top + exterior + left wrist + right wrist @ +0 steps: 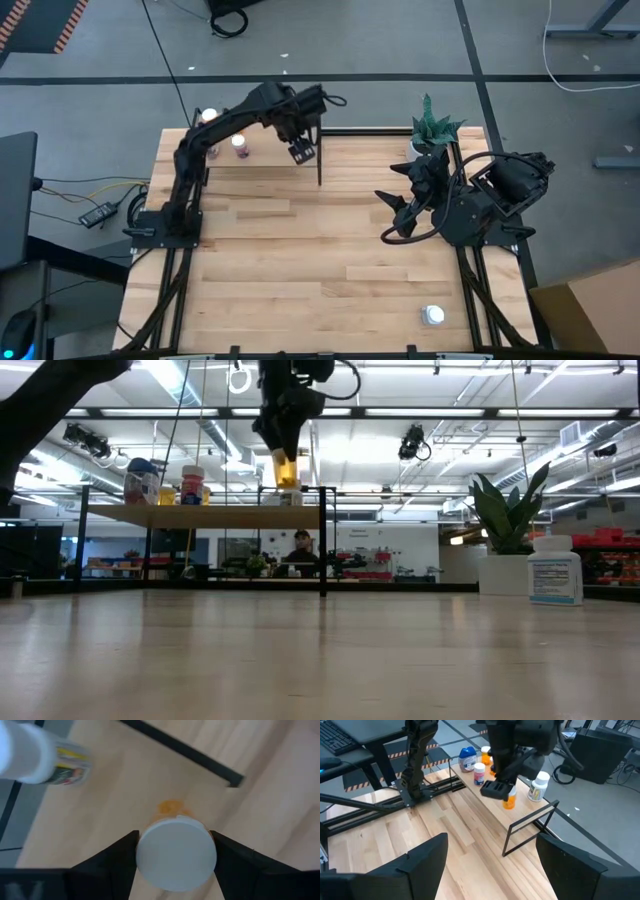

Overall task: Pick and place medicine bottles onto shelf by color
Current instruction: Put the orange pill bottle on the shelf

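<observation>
Two grippers: your left gripper point(303, 151) was at work and the right gripper point(402, 205) waited over the table's right side.
Left grip: its fingers were clamped on a small orange pill bottle with a white cap point(176, 853).
Bottle position: you had it over the raised light-wood shelf on a thin black frame point(490, 802), near its end.
Right grip: fingers spread apart, holding nothing.
Elsewhere: one white pill bottle point(433, 316) stood on the wooden plank tabletop point(300, 270), well apart.

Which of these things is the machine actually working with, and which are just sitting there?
In the job:
- orange pill bottle with white cap, held by left gripper
- light-wood shelf on black frame

Just there:
- white pill bottle on the tabletop
- green spiky plant in white pot
- right gripper, waiting
</observation>
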Available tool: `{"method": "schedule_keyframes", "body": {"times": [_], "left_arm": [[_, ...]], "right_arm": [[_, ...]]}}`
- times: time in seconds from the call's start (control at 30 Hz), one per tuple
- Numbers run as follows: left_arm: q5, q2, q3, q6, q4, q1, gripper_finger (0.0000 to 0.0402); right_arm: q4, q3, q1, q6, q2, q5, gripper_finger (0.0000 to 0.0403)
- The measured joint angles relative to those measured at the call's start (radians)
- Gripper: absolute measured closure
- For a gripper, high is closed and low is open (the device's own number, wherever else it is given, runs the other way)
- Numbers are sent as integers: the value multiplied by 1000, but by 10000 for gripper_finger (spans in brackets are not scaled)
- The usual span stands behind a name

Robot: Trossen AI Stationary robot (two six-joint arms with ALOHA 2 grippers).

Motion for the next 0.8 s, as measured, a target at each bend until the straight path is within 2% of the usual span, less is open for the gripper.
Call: {"method": "schedule_keyframes", "body": {"times": [0.43,0.8], "left_arm": [[43,20,-5,64,31,41,166],[45,26,-87,65,40,39,165]], "right_arm": [[0,0,-8,0,0,15,91],[0,0,-8,1,0,11,91]]}}
